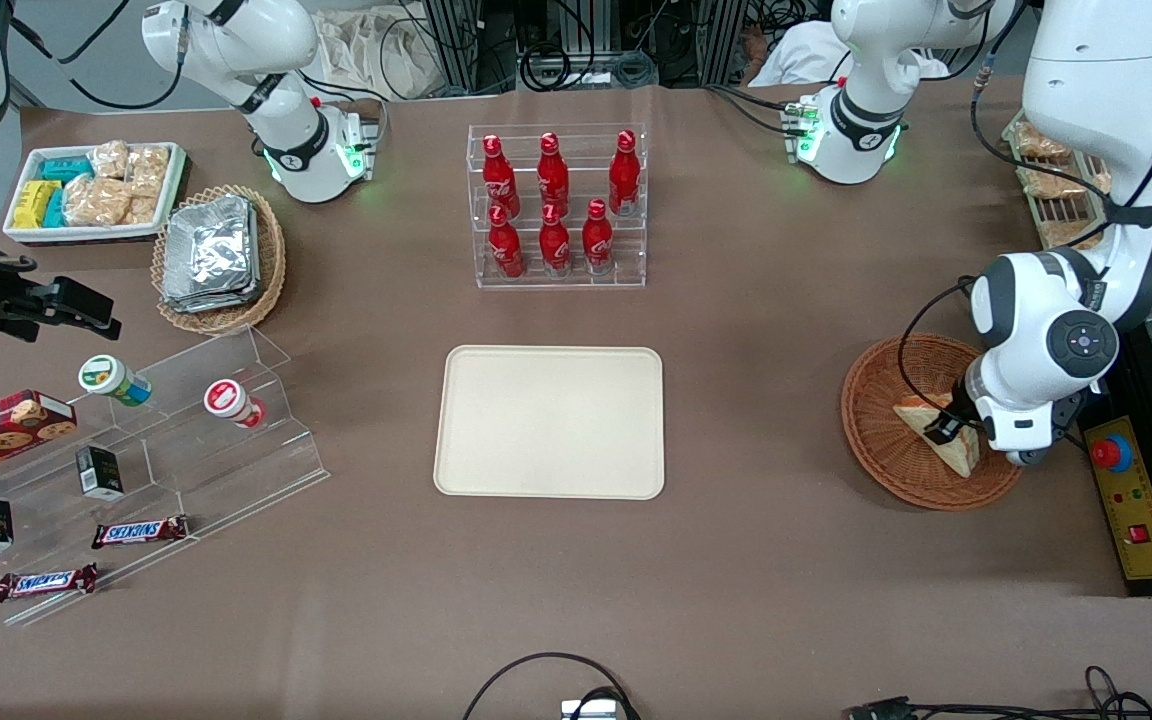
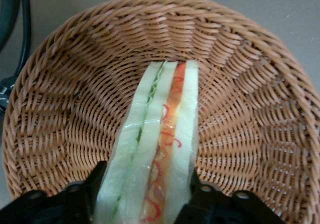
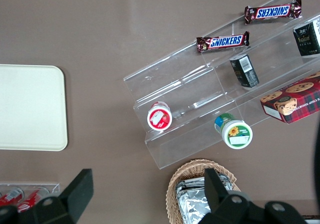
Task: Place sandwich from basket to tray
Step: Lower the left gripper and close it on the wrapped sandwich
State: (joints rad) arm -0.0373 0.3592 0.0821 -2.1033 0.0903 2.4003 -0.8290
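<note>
The sandwich (image 1: 948, 442) is a wrapped white-bread wedge with orange and green filling, lying in the reddish-brown wicker basket (image 1: 876, 430) toward the working arm's end of the table. My left gripper (image 1: 951, 425) is down in the basket, its black fingers (image 2: 85, 199) pressed against both sides of the sandwich (image 2: 160, 149). The basket wall (image 2: 65, 98) surrounds it in the left wrist view. The cream tray (image 1: 550, 421) lies bare at the table's middle, and its corner shows in the right wrist view (image 3: 30, 106).
An acrylic rack of red bottles (image 1: 558, 205) stands farther from the camera than the tray. A stepped acrylic shelf (image 1: 166, 440) with snacks, a foil-packet basket (image 1: 216, 255) and a white snack bin (image 1: 96, 190) lie toward the parked arm's end. A control box (image 1: 1131, 500) sits beside the basket.
</note>
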